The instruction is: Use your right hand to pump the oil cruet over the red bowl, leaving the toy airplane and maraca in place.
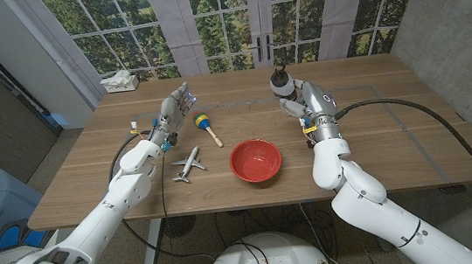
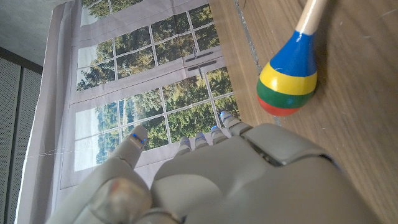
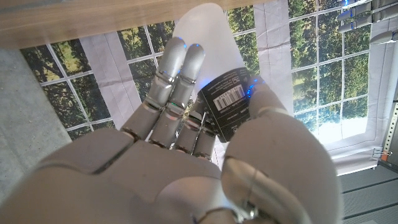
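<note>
Red and round, the bowl (image 1: 255, 161) sits on the wooden desk (image 1: 376, 126) near its front edge, between the two arms and well short of the right hand (image 1: 289, 91). That hand is at the far side of the desk with its fingers (image 3: 177, 74) wrapped round the oil cruet (image 1: 281, 79); in the right wrist view the pale bottle body runs up past the fingertips, and a dark label with a barcode sits between the fingers and the thumb, so the cruet is gripped, not merely touched. In the head view its dark pump top stands just above the fingers. The cruet is beyond the bowl and to the right of it, not over it.

The left hand (image 1: 173, 106) is on the other side of the desk, holding nothing; in the left wrist view its fingers (image 2: 205, 140) point away together with the thumb set apart. The maraca (image 1: 206, 126), banded blue, yellow, green and red, lies just beside those fingers without touching them. The toy airplane (image 1: 188, 164) lies nearer the front edge, between the left forearm and the bowl.

A white box (image 1: 120, 83) rests at the desk's far left corner.
</note>
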Controlling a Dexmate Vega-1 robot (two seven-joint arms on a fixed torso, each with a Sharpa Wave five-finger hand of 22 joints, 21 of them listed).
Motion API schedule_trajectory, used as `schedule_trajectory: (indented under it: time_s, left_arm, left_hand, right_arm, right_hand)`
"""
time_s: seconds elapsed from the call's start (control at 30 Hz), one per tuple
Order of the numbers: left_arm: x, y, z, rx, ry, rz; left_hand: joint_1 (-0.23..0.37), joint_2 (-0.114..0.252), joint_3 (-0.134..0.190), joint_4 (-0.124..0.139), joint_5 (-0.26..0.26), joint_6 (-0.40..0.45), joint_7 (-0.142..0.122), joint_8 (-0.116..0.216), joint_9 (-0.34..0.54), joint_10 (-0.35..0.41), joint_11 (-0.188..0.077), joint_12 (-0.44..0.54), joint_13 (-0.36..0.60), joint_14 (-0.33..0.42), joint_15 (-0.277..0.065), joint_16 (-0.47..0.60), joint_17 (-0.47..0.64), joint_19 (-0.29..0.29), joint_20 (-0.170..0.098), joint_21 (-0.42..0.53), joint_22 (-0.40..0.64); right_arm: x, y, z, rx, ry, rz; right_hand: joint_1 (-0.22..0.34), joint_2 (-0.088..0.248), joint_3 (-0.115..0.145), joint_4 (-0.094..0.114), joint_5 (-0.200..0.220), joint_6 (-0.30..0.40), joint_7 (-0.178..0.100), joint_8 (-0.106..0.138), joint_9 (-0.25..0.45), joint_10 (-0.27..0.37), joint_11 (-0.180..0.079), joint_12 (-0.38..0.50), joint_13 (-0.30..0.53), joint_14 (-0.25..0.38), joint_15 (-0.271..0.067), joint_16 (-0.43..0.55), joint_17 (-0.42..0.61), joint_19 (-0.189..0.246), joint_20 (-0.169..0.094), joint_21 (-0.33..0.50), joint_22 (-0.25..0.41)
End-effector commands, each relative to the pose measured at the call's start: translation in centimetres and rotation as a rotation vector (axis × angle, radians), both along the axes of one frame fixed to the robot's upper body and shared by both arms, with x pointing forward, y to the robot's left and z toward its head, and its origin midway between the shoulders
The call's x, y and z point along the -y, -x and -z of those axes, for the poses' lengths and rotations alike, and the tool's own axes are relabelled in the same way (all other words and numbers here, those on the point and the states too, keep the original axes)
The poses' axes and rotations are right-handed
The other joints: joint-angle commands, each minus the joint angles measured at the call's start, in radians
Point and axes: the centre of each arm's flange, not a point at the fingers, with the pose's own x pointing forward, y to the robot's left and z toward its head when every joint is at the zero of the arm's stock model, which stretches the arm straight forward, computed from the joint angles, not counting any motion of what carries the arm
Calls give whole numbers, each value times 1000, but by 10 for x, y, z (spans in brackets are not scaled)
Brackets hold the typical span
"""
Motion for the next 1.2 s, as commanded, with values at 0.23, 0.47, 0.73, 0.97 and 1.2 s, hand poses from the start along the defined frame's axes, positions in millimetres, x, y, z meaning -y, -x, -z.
schedule_trajectory:
  time_s: [0.23,0.47,0.73,0.97,1.2]
  left_arm:
    - [-8,-1,2,2,15,-6]
    - [-12,-3,2,0,21,-11]
    - [-17,-5,4,-8,30,-18]
    - [-20,-7,4,-16,34,-23]
    - [-22,-6,6,-20,35,-30]
  left_hand:
    - [0,58,2,-3,2,-4,-4,5,3,-61,-4,0,2,-81,-52,1,2,0,7,2,4]
    - [-1,58,2,-4,1,-5,-4,5,3,-62,-4,0,2,-81,-51,1,2,0,7,2,4]
    - [-1,58,2,-4,1,-5,-4,5,3,-63,-4,0,2,-82,-50,1,2,-1,7,2,4]
    - [-1,55,1,-6,1,-5,-6,5,3,-64,-3,0,2,-82,-49,1,2,-1,7,1,4]
    - [-1,57,2,-5,1,-5,-5,5,3,-64,-3,0,2,-82,-49,2,2,0,7,2,4]
  right_arm:
    - [-1,-27,-15,-143,-47,-28]
    - [0,-42,-21,-215,-54,-25]
    - [-2,-59,-22,-260,-49,-13]
    - [-5,-72,-21,-289,-62,-9]
    - [-3,-83,-14,-317,-77,-7]
  right_hand:
    - [-14,17,40,28,6,-13,4,6,-2,-10,3,7,-7,6,-78,-53,-42,19,-105,-5,4]
    - [-15,14,41,27,6,-16,6,7,-4,-18,7,6,-10,5,-77,-70,-53,24,-106,-6,4]
    - [-17,13,43,27,6,-21,8,6,-5,-23,8,6,-13,8,-76,-81,-58,28,-107,-7,4]
    - [-21,10,43,28,6,-24,12,6,-6,-25,10,6,-16,11,-75,-91,-61,35,-108,-6,5]
    - [-25,10,44,29,6,-27,11,6,-7,-27,11,7,-19,15,-74,-100,-64,40,-109,-7,6]
